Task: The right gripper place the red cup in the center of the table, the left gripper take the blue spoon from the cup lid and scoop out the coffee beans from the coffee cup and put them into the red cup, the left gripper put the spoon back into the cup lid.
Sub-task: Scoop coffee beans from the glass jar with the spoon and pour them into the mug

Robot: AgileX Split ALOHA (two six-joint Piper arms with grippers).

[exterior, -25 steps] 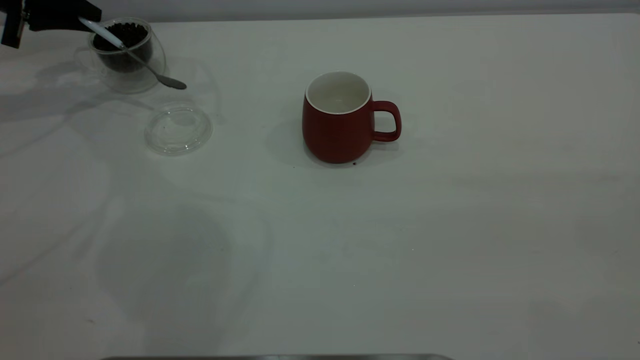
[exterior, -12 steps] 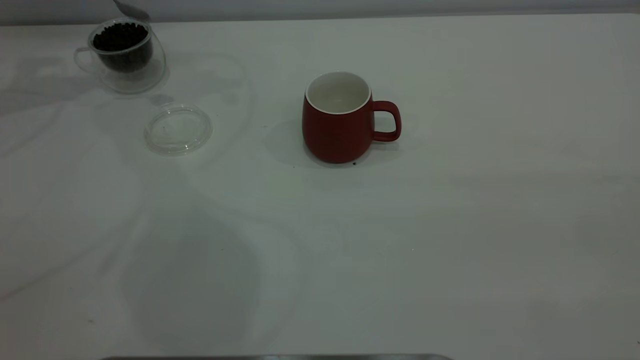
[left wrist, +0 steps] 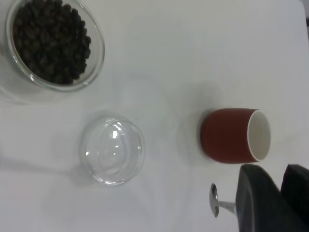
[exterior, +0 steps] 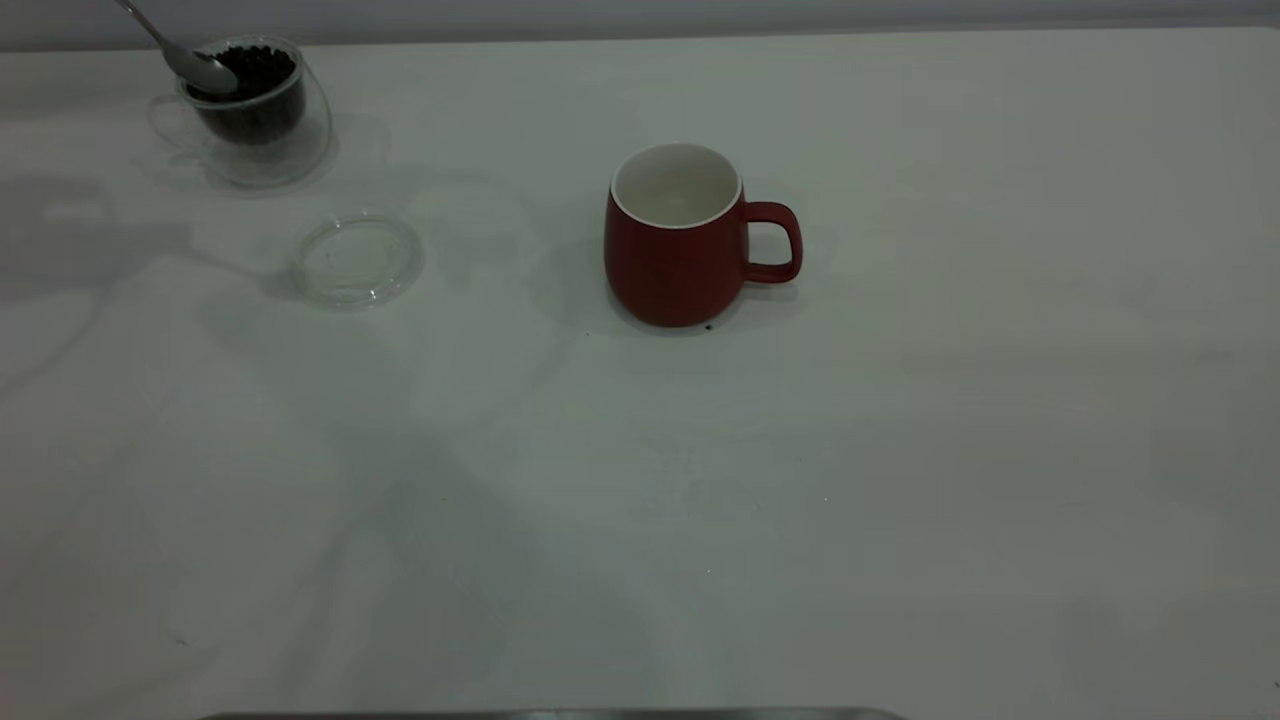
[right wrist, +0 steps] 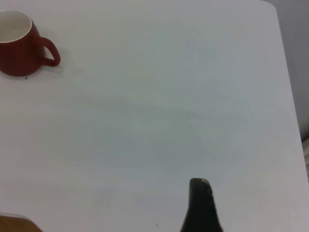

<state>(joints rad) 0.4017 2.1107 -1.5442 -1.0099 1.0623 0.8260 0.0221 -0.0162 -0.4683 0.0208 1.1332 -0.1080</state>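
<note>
Now, from outside, the spoon [exterior: 190,62] has moved up since half a second ago — then only its bowl showed above the glass rim, now the bowl hangs high in the air, only lined up with the coffee cup [exterior: 255,108] in this view [exterior: 250,85]; I judge the spoon is being carried, not scooping; the lid [exterior: 357,260] lies bare nearby on the table [exterior: 900,450], and the red cup [exterior: 680,235] stands mid-table, empty, handle toward the right arm's side — so the first step looks done.

On the left wrist, the left gripper [left wrist: 270,203] is closed on the spoon, whose metal bowl juts out past the dark fingers; the arm hangs high above the table.

On the right wrist, one dark finger of the right gripper [right wrist: 203,205] shows, parked well apart from the red cup; its width I cannot tell.
</note>
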